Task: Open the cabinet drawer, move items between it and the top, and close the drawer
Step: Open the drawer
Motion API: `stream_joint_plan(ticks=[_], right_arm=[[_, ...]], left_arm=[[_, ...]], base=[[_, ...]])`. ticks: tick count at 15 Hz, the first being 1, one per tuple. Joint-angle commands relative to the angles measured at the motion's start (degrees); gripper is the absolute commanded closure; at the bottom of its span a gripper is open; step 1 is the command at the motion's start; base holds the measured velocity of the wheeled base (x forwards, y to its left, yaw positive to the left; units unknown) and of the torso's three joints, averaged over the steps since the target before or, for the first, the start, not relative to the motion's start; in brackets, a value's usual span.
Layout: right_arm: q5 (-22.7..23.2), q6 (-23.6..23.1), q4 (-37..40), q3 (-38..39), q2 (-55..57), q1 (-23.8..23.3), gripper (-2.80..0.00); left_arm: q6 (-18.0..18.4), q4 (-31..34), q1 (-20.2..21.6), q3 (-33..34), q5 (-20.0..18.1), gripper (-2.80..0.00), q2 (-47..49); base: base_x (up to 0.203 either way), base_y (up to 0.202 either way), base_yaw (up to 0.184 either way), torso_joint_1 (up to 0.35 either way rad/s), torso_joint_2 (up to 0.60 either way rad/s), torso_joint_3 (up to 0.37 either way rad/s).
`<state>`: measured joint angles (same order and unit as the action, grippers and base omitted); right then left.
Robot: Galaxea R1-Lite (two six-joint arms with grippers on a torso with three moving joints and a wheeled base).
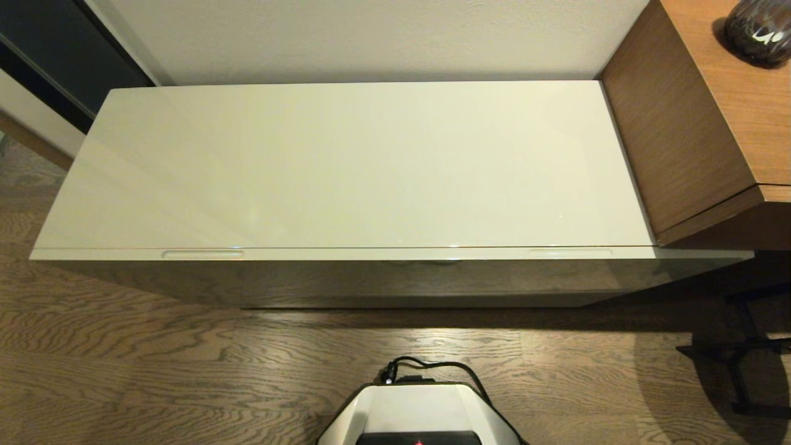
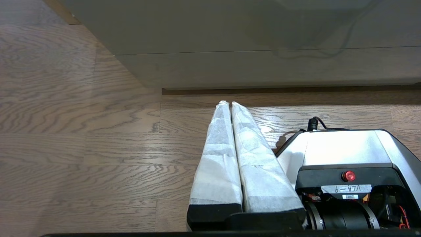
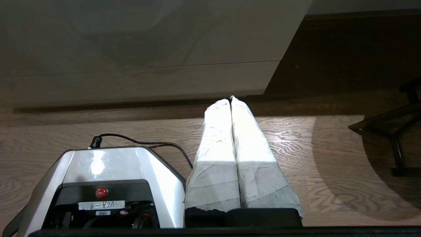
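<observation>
A: Drawer position?

B: The cabinet drawer [image 1: 395,254] is fully closed, its cream front flush under the top [image 1: 346,167]. Long axis runs left to right across the head view. Two finger recesses on the upper edge: left recess [image 1: 202,253], right recess [image 1: 570,251].

A: Arms?

B: Both low, beside the robot base [image 1: 420,411], out of the head view. Left gripper [image 2: 230,104] has its fingers pressed together, holding nothing; right gripper [image 3: 231,99] the same. Each points at the cabinet's lower front, so the recesses lie ahead and above. Neither arm looks clearly nearer its recess.

A: Surface, room?

B: Top is glossy, bare; no items visible. Wood-grain floor [image 1: 154,364], brown wooden desk [image 1: 723,93] abutting the right end, white wall behind.
</observation>
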<state>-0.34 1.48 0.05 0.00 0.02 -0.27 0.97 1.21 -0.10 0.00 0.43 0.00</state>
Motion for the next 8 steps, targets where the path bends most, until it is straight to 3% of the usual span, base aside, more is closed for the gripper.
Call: stream_joint_plan(ticks=[1,8], right_arm=[[0.0,0.0,0.0,0.0,0.0,0.0,0.00],[0.0,-0.4,0.0,0.1,0.0,0.0,0.00]], left_arm=[[0.0,0.0,0.0,0.0,0.0,0.00,0.1],[0.0,0.0,0.0,0.0,0.1,0.00,0.1]], base=[[0.000,0.000,0.000,0.000,0.00,0.000],[0.000,0.000,0.000,0.000,0.00,0.000]])
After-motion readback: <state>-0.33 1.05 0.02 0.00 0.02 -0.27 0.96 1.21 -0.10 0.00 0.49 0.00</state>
